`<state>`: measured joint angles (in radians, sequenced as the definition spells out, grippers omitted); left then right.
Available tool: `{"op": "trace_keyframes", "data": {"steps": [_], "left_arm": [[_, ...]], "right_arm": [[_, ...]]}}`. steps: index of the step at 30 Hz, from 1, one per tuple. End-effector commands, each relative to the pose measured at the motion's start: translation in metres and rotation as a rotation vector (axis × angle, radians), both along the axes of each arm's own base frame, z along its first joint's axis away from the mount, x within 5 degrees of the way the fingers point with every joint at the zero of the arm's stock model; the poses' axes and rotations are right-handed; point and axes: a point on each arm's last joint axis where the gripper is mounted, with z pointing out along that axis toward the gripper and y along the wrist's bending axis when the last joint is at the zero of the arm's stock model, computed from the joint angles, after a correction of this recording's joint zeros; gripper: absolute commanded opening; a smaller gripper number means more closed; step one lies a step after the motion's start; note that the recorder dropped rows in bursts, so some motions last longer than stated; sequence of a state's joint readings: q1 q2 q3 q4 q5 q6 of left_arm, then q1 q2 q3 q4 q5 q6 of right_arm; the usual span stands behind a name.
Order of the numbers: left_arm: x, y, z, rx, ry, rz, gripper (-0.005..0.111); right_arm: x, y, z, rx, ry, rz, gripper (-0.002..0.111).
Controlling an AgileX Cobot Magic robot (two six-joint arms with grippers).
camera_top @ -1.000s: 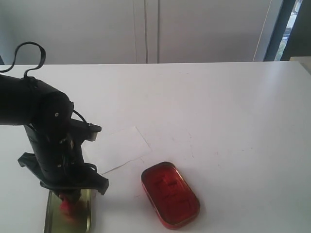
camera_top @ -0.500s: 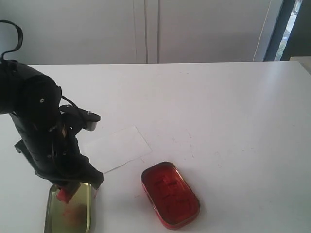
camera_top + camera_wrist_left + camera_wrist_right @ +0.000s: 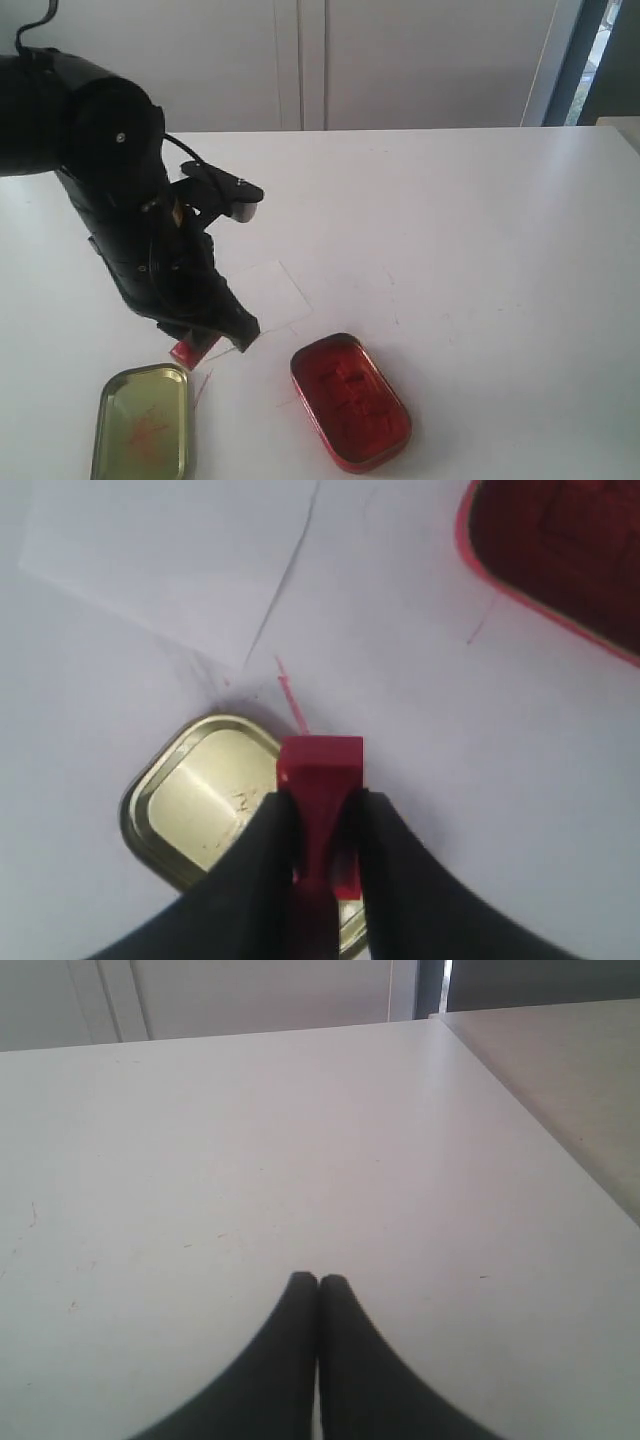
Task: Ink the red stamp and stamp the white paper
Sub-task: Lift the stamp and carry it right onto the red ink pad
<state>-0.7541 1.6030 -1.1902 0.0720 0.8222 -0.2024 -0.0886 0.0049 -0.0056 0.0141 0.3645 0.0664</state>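
Note:
My left gripper (image 3: pixel 200 340) (image 3: pixel 322 802) is shut on the red stamp (image 3: pixel 186 352) (image 3: pixel 322 780), holding it above the table between the gold-green lid and the white paper. The white paper (image 3: pixel 268 296) (image 3: pixel 170 560) lies flat just beyond the stamp, partly hidden by the left arm in the exterior view. The oval red tin with its ink pad (image 3: pixel 350 400) (image 3: pixel 560 550) sits open to the right of the stamp. My right gripper (image 3: pixel 318 1282) is shut with nothing in it, over bare table, and does not show in the exterior view.
The gold-green oval lid (image 3: pixel 142 420) (image 3: pixel 195 800) lies at the front left, smeared with red. Faint red ink streaks mark the white table (image 3: pixel 480 230) near the paper's corner. A cabinet front stands beyond the table's far edge.
The left arm has lifted the red stamp off the gold-green lid and carried it up and to the right, toward the paper and the tin.

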Motion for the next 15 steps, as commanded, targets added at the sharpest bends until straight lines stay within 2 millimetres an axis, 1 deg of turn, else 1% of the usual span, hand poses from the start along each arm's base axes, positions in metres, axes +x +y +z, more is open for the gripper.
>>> {"op": "trace_keyframes", "data": {"steps": [1,5,9,15], "left_arm": [[-0.004,-0.019,0.001,-0.03,0.032,-0.068,0.0],[-0.004,-0.037,0.0,-0.04,0.036,-0.115,0.0],[-0.009,-0.057,-0.003,-0.045,0.041,-0.164,0.0],[-0.016,-0.081,-0.011,-0.04,0.049,-0.222,0.0]], "right_arm": [[0.0,0.0,0.0,-0.01,-0.013,0.0,0.0],[0.0,0.0,0.0,-0.01,-0.013,0.0,0.0],[0.0,0.0,0.0,-0.01,-0.013,0.0,0.0],[0.0,0.0,0.0,-0.01,-0.013,0.0,0.0]]}}
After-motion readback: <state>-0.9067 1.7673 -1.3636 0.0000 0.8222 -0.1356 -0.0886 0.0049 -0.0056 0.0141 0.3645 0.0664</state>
